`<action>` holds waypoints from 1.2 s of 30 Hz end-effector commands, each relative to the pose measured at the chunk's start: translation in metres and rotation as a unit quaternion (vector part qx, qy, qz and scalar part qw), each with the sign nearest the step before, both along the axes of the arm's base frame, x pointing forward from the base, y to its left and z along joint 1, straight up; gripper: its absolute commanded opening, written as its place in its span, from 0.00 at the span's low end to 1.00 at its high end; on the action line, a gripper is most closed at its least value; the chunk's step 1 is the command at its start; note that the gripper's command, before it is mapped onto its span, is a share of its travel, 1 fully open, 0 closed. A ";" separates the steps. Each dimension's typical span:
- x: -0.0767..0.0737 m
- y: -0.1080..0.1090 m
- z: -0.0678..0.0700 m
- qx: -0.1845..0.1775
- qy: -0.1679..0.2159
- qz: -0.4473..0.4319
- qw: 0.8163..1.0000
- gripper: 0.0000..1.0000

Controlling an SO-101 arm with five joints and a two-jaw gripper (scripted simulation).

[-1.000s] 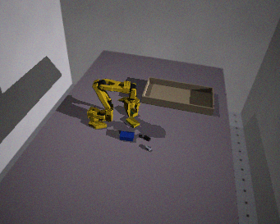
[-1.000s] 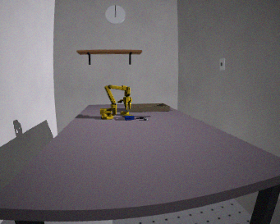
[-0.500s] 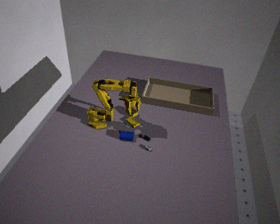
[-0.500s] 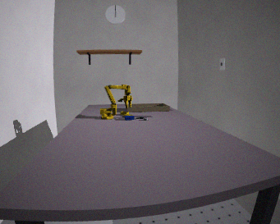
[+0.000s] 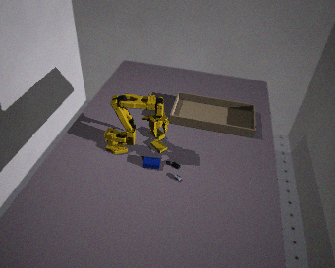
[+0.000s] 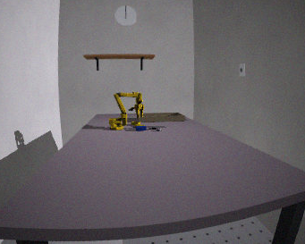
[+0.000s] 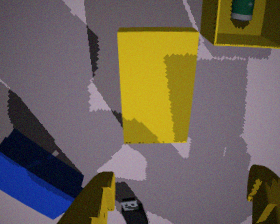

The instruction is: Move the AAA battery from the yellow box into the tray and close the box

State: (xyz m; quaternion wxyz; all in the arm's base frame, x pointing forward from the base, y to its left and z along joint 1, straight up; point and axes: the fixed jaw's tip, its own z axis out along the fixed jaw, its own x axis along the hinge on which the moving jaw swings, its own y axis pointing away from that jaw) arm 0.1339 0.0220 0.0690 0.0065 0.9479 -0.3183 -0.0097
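The yellow lid (image 5: pixel 158 145) (image 7: pixel 156 85) lies on the table as a flat closed slab, centred in the wrist view. The open yellow box base (image 7: pixel 240 41) shows in that view's upper right corner, cut by the frame edge; the green battery (image 7: pixel 243 9) lies inside it. I cannot make out the base clearly in the top and exterior views. The tray (image 5: pixel 214 127) (image 6: pixel 165 117) is a large brown open one beyond the arm; I see no battery in it. My gripper (image 7: pixel 182 195) is open and empty above the table, its fingers at the wrist view's lower edge, wide apart.
A blue box (image 5: pixel 151 163) (image 7: pixel 37 182) lies near the lid. A black object (image 5: pixel 173 164) (image 7: pixel 131 204) with a silvery patch lies beside it, and a small grey object (image 5: pixel 178 178) lies a little further off. The tray's raised walls stand at the back right.
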 end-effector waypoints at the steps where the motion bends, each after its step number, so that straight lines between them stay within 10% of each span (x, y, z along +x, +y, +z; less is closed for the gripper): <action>1: 0.004 0.000 0.005 0.003 -0.011 0.001 1.000 0.28; 36: 0.001 -0.001 -0.001 0.003 -0.011 0.001 1.000 0.28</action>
